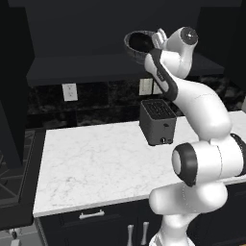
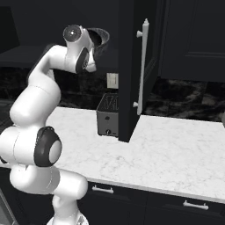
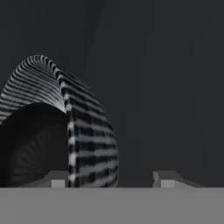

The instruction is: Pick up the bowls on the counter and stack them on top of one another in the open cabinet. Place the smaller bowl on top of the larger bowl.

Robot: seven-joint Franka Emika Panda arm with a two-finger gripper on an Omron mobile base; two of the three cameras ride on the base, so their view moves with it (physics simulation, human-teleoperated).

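While the gripper [image 3: 109, 179] stands apart, one ribbed grey bowl [image 1: 139, 44] sits in the dark open cabinet [image 1: 86, 67]; one toaster [image 1: 158, 122] stands near the white counter's [image 1: 96, 163] back edge.

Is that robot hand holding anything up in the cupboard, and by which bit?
Nothing looks gripped: the end effector stands open, with the rim of the wide ribbed grey bowl between its fingertips, clear of one.
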